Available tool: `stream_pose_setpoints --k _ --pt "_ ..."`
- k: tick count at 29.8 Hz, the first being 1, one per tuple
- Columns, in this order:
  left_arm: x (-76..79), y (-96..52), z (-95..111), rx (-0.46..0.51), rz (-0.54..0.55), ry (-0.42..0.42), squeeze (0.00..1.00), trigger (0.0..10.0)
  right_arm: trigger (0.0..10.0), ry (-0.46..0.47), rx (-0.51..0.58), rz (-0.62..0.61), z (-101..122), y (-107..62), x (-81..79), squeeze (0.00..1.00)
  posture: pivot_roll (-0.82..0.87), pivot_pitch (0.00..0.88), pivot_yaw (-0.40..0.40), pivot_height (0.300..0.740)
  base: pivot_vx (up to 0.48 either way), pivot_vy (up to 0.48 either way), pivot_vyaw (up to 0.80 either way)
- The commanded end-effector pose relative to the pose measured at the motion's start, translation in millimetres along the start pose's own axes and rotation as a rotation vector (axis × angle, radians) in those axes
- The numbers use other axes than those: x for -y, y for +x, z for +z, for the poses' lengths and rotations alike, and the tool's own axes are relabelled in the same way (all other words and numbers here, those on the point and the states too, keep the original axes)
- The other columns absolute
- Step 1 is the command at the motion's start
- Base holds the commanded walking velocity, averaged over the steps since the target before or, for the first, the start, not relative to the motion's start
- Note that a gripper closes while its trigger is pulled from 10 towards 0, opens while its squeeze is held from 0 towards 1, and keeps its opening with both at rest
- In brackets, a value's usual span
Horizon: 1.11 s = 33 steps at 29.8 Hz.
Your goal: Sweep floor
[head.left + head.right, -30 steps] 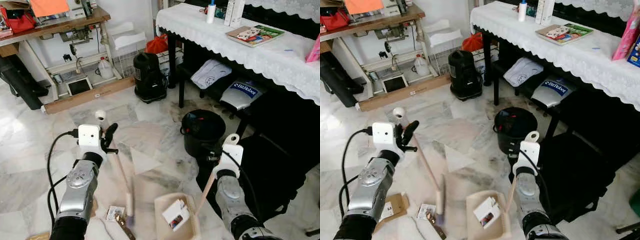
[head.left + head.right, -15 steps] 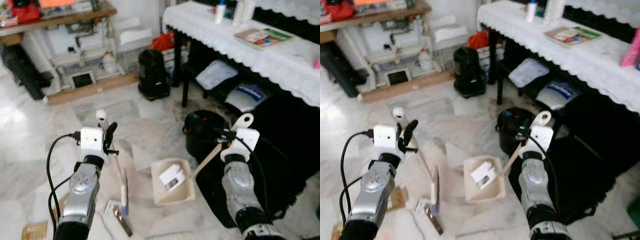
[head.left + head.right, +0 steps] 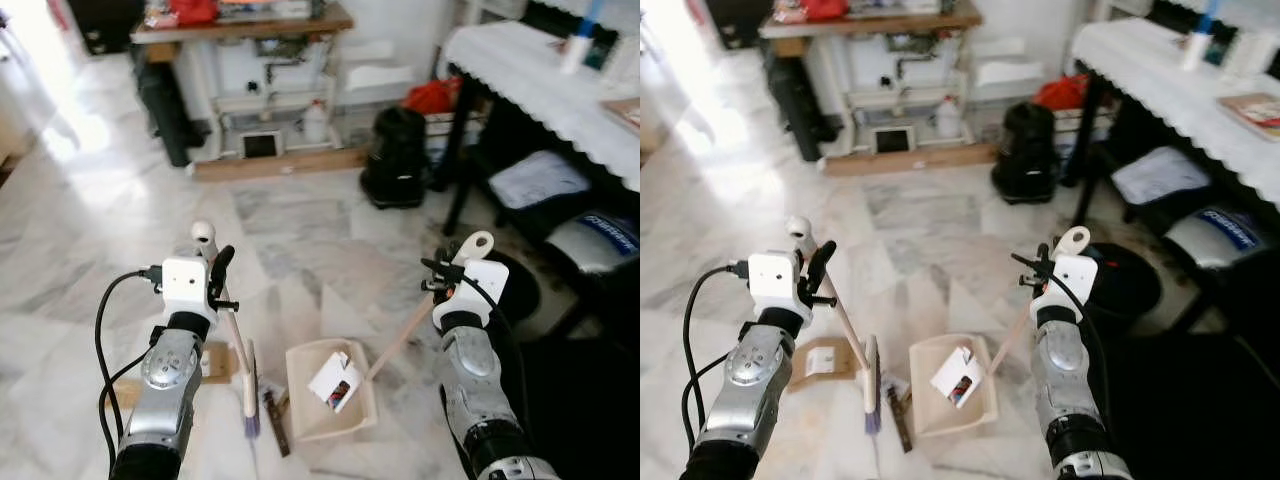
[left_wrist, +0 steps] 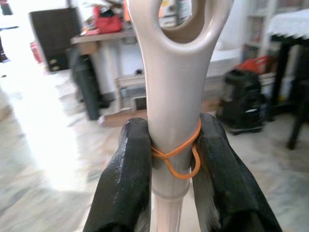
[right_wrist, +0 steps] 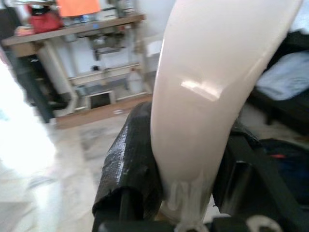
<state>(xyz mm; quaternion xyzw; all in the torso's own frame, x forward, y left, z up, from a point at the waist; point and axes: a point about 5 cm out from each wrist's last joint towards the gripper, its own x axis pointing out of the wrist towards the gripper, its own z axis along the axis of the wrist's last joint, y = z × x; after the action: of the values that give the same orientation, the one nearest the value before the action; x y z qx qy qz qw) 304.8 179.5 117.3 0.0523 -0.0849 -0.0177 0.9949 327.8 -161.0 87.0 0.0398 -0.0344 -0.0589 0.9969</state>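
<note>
My left gripper is shut on the top of a beige broom handle, just below its hanging hole, where an orange rubber band wraps it. The broom head rests on the marble floor with its purple bristles down. My right gripper is shut on the long handle of a beige dustpan. The pan sits on the floor right of the broom head and holds a white packet. A cardboard scrap and a dark strip lie by the broom.
A black bin stands on the floor to my right, beside a black-legged table with a white lace cloth. Farther off are a black canister, a wooden plank and a cluttered workbench. Open marble floor lies ahead and left.
The camera has swung left, so the bin and table sit further right. The dustpan with the packet has come away from the bin toward the broom. Both grips are unchanged.
</note>
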Motion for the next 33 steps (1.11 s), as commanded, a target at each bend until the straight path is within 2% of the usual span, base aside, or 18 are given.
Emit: stream_pose_setpoints --k 1,24,33 --pt "3.2 5.1 11.9 0.060 -0.016 0.033 0.00 10.0 10.0 0.016 0.063 -0.005 14.5 4.7 1.2 0.00 0.10 0.000 0.026 0.740 0.000 0.000 0.80" --pt "4.1 2.2 9.7 0.053 -0.014 0.047 0.00 10.0 10.0 0.017 0.053 0.008 16.3 3.7 0.1 0.00 0.10 0.000 0.020 0.740 0.000 0.000 0.80" --pt "4.0 -3.3 3.4 0.032 -0.016 0.048 0.00 10.0 10.0 0.014 0.041 0.012 13.5 2.2 0.2 0.00 0.10 0.000 0.017 0.740 0.000 0.000 0.80"
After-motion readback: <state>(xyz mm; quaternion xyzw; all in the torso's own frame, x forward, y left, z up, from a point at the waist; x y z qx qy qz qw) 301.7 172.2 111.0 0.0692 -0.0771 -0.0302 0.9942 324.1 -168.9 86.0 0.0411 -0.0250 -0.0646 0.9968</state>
